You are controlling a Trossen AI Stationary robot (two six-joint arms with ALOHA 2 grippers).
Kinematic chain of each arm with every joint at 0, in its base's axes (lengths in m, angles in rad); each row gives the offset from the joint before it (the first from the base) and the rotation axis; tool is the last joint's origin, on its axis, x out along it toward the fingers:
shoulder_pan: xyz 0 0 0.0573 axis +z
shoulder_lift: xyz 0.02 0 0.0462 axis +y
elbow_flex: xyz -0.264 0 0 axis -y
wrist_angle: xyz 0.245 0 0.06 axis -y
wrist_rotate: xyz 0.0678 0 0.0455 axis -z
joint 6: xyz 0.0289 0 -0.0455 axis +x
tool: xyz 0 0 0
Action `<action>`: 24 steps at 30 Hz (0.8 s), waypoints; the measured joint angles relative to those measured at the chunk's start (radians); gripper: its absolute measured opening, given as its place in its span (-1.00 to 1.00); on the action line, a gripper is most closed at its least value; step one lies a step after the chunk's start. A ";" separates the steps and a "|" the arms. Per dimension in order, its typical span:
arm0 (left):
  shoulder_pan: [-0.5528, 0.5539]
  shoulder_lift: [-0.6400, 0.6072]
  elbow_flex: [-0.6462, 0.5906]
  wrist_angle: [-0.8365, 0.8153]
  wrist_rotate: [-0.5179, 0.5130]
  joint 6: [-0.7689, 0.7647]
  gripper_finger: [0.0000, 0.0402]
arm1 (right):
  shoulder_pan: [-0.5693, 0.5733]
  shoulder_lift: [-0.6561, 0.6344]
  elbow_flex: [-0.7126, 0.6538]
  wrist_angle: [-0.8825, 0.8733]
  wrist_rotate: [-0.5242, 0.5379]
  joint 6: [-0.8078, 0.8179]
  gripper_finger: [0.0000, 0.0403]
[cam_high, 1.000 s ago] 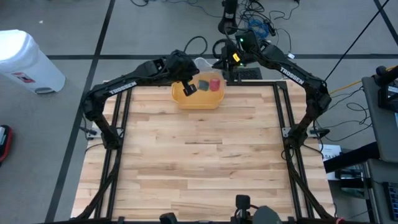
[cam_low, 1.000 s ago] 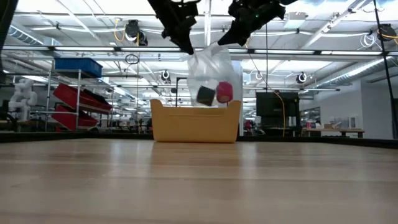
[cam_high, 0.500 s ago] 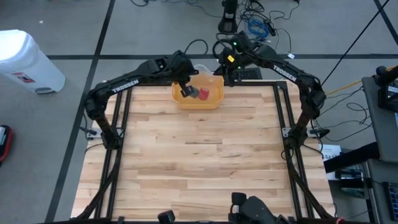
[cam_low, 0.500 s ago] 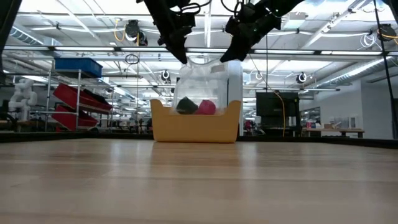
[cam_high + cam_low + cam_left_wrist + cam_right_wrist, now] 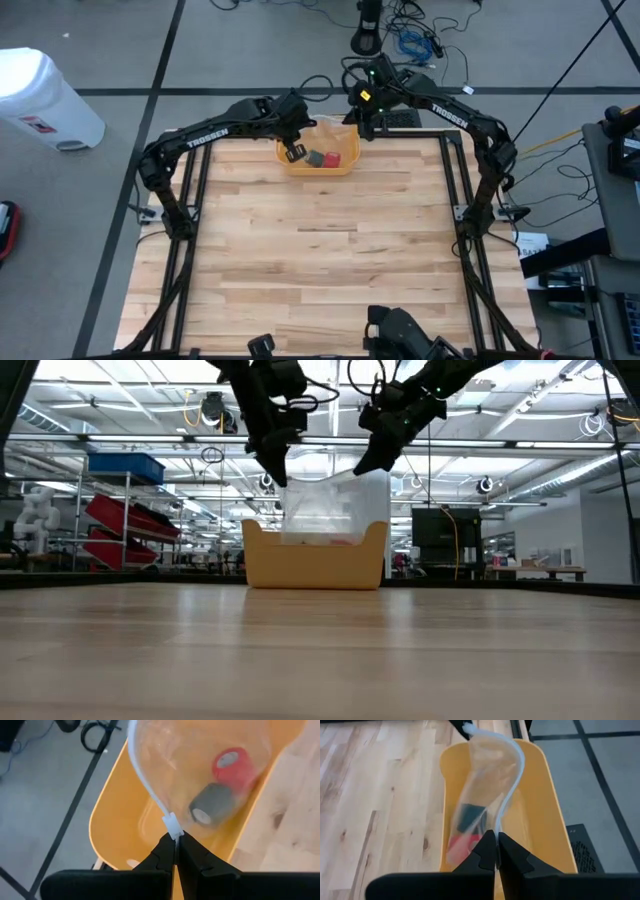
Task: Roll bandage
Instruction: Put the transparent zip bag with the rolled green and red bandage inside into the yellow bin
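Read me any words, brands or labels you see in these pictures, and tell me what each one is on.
"TROSSEN": white lettering on the left arm.
"TROSSEN": white lettering on the right arm.
A red and white label on the white bin beside the table is too small to read.
The clear plastic bag and yellow tub show no text.

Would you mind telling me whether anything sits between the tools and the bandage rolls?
Yes: the clear plastic bag encloses the red roll and grey roll. Left tool and right tool pinch only its top edge, over the yellow bin.
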 joint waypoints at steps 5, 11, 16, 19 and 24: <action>0.020 0.000 -0.040 0.027 -0.003 -0.005 -0.92 | -0.006 0.029 0.000 0.008 0.002 -0.004 -1.00; 0.041 0.000 -0.042 0.062 -0.007 -0.005 -0.92 | -0.030 0.062 0.000 0.022 0.008 0.000 -0.96; 0.046 0.007 -0.042 0.088 0.007 0.001 -0.92 | -0.041 0.099 0.000 0.035 0.062 0.012 -0.91; 0.046 0.020 -0.046 0.097 0.004 0.000 -0.92 | -0.041 0.116 0.000 0.045 0.085 0.015 -0.89; 0.046 0.049 -0.047 0.089 0.000 0.000 -0.92 | -0.040 0.123 0.000 0.058 0.091 0.030 -0.84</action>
